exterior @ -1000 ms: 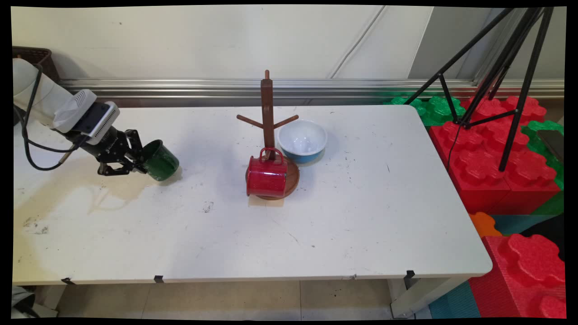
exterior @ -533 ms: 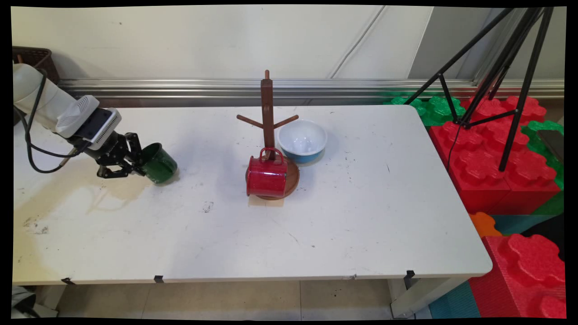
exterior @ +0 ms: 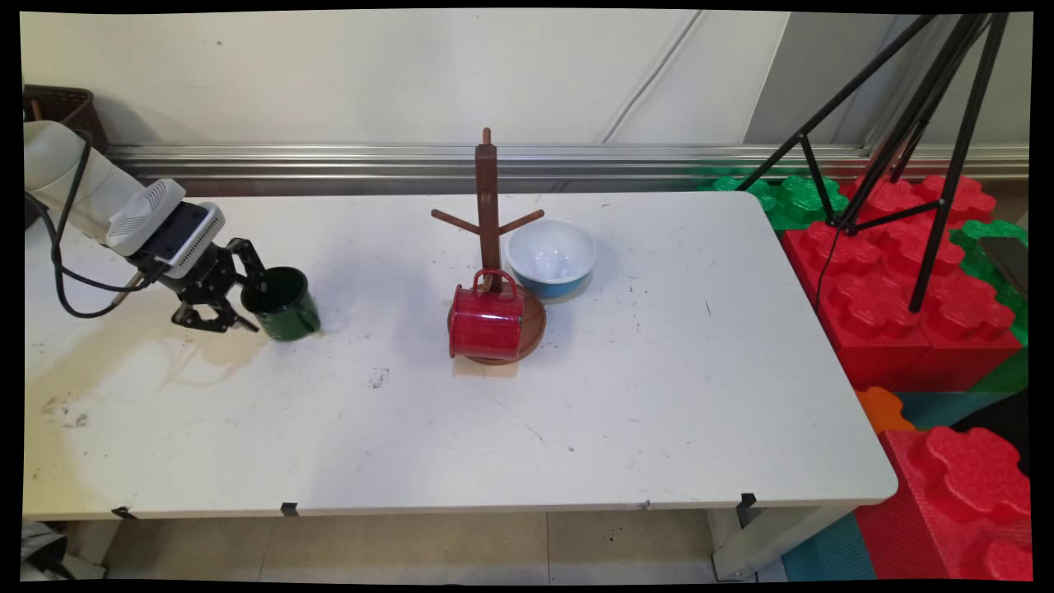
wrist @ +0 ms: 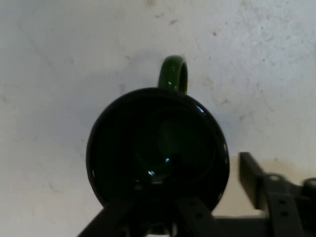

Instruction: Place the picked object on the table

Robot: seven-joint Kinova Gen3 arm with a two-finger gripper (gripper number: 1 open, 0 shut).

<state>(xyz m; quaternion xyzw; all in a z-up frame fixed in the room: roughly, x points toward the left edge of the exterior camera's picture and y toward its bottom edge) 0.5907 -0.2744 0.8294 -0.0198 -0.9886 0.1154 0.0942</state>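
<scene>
A dark green mug (exterior: 288, 309) stands upright on the white table (exterior: 626, 412) near its left side. My gripper (exterior: 251, 309) is at the mug's left rim and is open. One finger reaches down inside the mug and the other stays outside it. The hand view looks straight down into the green mug (wrist: 158, 143), with its handle (wrist: 174, 74) pointing away from me. There my gripper (wrist: 212, 192) is at the mug's near rim, and the outer finger (wrist: 251, 180) stands a little off the wall.
A wooden mug tree (exterior: 487, 198) stands mid-table, with a red mug (exterior: 486, 321) hanging by its handle from the tree, above its round base. A white and blue bowl (exterior: 552, 255) sits just right of it. Foam blocks (exterior: 906, 288) and a black tripod (exterior: 922, 123) stand beyond the table's right edge.
The green mug was tilted in my grip and now stands upright on the table. My hand has swung to point more downward and its fingers have spread apart.
</scene>
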